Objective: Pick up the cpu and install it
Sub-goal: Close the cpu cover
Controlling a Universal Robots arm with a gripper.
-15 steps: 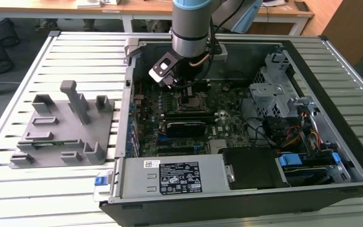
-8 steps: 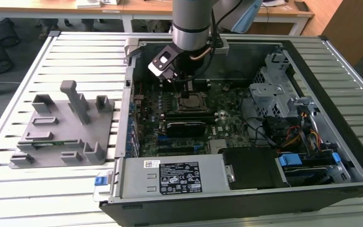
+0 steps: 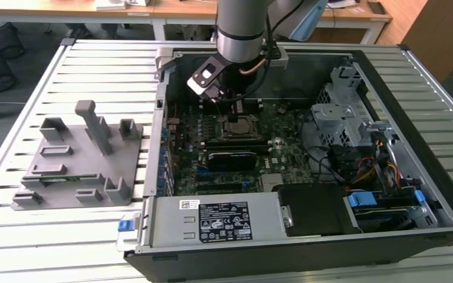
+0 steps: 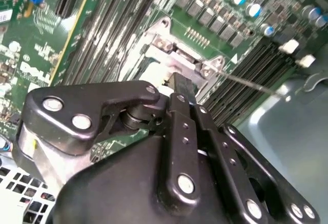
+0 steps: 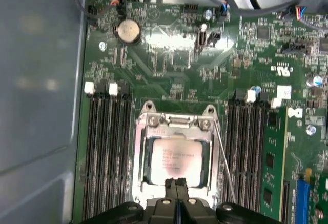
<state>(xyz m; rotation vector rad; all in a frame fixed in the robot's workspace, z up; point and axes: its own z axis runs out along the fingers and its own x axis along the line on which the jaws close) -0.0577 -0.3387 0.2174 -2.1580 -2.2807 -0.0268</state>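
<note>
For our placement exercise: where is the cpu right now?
In the first wrist view, the cpu lies in the socket frame, between the two banks of memory slots.

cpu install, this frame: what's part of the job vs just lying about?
Job:
cpu, lying in the socket frame
tool, shut, over the cpu's edge

Lying about:
green memory stick
coin cell
grey fixture beside the case
power supply

The cpu [image 5: 177, 155] (silvery-topped) lies flat inside the socket frame [image 5: 139, 152].
</note>
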